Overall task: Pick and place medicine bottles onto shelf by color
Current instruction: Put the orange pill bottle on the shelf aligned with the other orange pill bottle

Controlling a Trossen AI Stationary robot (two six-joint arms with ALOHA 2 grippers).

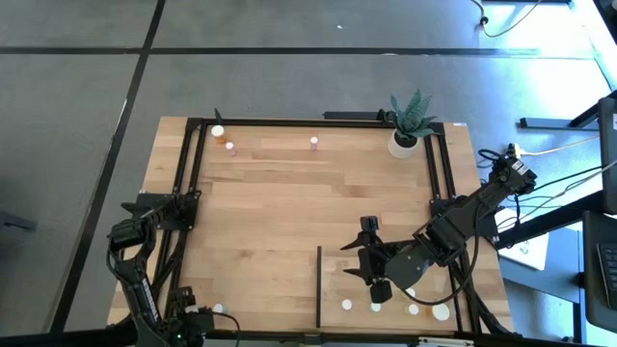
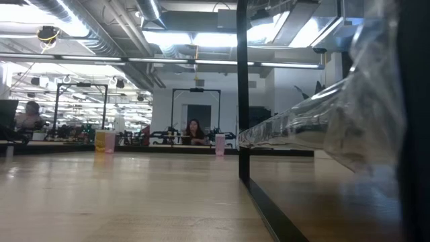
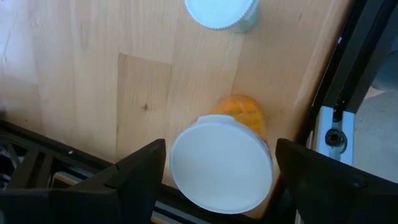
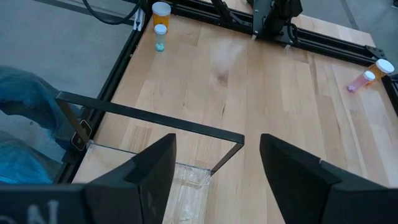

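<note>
Fingers of the left gripper (image 3: 214,171) straddle one orange bottle (image 3: 225,158), untouched, unseen from above; right gripper (image 4: 214,168) open, empty.

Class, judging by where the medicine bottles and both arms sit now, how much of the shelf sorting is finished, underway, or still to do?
Done: several white-capped bottles already sit on the light-wood shelf, under the right gripper, whose jaws stand open and empty.
In hand: the left gripper brackets the orange white-capped bottle, jaws open, not yet gripping.
Left: the neighbouring white-capped bottle and three bottles along the far edge.
</note>
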